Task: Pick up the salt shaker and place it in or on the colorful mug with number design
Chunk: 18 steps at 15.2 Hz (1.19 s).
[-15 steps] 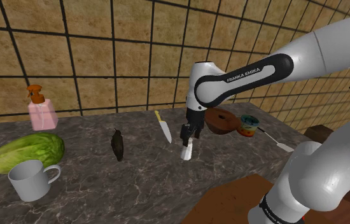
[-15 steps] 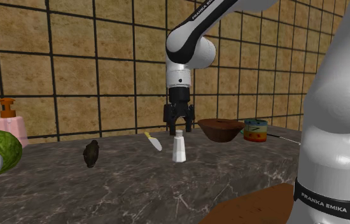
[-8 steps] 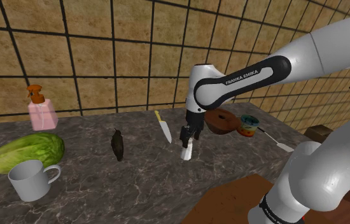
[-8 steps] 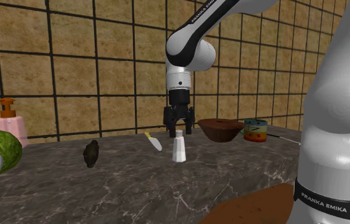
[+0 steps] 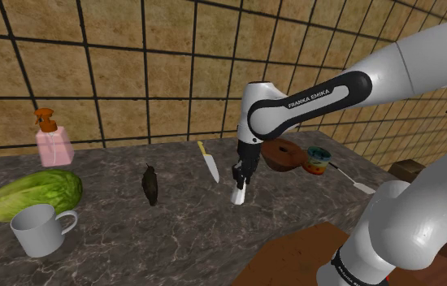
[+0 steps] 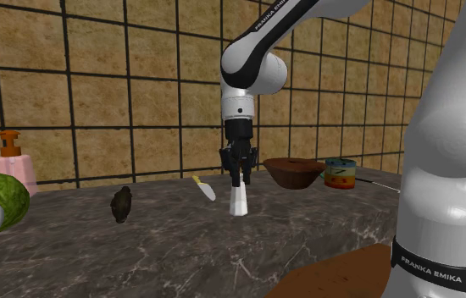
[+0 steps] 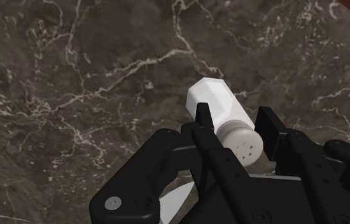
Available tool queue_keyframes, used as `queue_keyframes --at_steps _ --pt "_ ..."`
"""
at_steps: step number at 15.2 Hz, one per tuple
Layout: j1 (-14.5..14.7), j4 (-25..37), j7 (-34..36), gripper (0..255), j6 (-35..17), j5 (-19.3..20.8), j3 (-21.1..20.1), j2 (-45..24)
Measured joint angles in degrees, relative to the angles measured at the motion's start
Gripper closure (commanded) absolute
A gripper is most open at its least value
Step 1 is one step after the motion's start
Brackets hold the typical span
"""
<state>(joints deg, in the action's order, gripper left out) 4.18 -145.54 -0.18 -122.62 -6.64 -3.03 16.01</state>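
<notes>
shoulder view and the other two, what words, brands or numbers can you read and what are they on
"FRANKA EMIKA": on the dark band along the arm's forearm link, in the shoulder view.
"FRANKA EMIKA": on the black ring low on the arm, in the second exterior view.
Colorful mug: its number design is too small to read.
Wrist view: no text to read.
</notes>
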Motion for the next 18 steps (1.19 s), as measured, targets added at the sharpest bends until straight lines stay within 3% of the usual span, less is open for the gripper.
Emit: queue_keyframes --at_steps 4,18 --pt "0.0 0.1 0.0 255 0.4 0.0 0.0 0.2" --pt "-0.1 6.6 0.9 255 11.8 0.5 0.3 5.1"
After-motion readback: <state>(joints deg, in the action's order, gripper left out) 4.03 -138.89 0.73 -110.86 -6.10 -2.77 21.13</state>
